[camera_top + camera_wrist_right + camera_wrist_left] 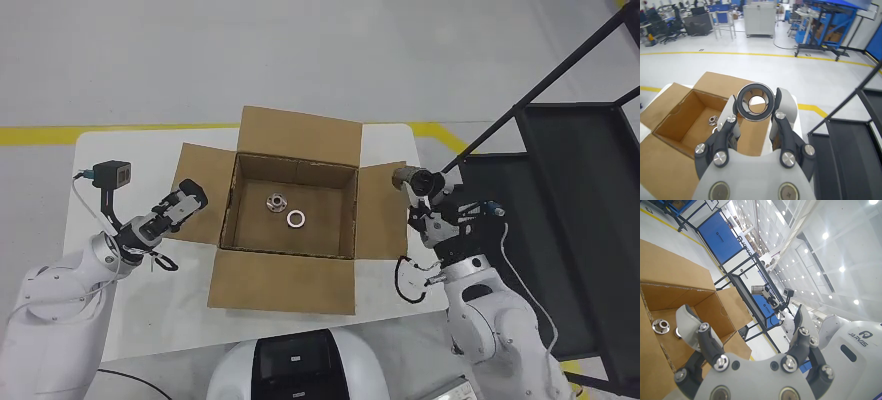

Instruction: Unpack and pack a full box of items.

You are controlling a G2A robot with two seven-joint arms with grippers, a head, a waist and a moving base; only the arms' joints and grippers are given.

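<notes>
The right arm is bent up at the box's right side, with the right gripper (pixel 756 98) poised above the outer edge of the right flap. Its fingers are clamped on a hollow metal cylinder (pixel 764 94), held on its side, dark-rimmed at the open end and bright inside. The left arm reaches in low from the other side. The left gripper (pixel 742 307) hangs over the left flap, tilted toward the opening, with its fingers spread wide and nothing between them. The cardboard box (pixel 290 135) sits in the middle of the white table (pixel 120 150) with all four flaps folded out. On its floor lie a flanged metal hub (pixel 274 203) and, just beside it, a flat metal ring (pixel 297 217).
</notes>
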